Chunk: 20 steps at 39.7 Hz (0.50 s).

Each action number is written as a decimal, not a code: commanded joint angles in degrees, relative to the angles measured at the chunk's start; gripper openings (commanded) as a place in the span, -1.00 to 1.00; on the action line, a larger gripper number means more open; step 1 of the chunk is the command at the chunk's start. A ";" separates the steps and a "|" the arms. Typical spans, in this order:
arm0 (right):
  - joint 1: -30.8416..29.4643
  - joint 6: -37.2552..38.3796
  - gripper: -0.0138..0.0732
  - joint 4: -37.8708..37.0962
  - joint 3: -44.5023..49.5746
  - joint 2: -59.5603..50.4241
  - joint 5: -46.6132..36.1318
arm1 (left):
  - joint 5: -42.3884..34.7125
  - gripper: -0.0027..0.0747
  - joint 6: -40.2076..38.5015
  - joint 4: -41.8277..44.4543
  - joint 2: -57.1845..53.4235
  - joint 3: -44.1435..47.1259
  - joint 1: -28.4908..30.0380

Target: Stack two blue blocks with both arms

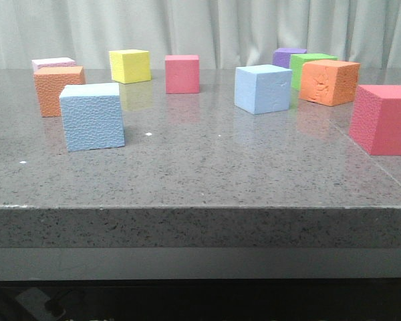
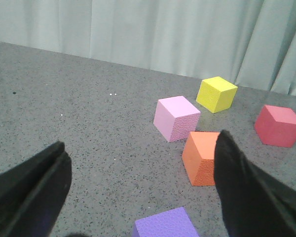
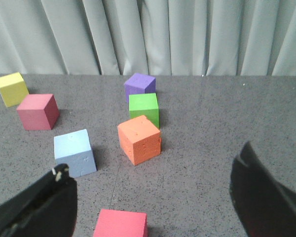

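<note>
Grey table (image 1: 200,167), both end effectors (left (image 2: 138,192), right (image 3: 153,197)) wide open and empty, so we figured nothing'd started: next, grab the pebbled blue block (image 1: 92,116) and the smoother blue block (image 1: 262,88).

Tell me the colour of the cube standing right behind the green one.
Purple. The purple cube stands just behind the green cube, clearest in the right wrist view.

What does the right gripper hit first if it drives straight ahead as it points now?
Probably the pink cube, which sits lowest between the open jaws of the right gripper. Beyond it lies the orange cube. The smooth blue block sits off that line. Depth is unclear.
</note>
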 commanded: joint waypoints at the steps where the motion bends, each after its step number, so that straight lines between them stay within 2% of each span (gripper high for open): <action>1: 0.08 -0.37 0.77 0.26 -5.35 4.93 -0.92 | -3.57 0.53 -0.22 -0.11 -1.58 -2.17 0.13; 7: 0.08 -0.37 0.77 0.26 -10.81 13.50 3.42 | -0.32 0.53 -0.22 -0.11 -2.51 -2.17 0.13; 12: 0.43 -0.37 0.77 0.26 -14.94 20.05 3.52 | 1.63 0.53 -0.22 -0.11 -2.51 -2.17 0.13; 20: 5.98 -2.54 0.77 0.26 -24.03 31.56 6.98 | 1.93 0.53 -0.22 -0.11 -2.51 -2.17 0.13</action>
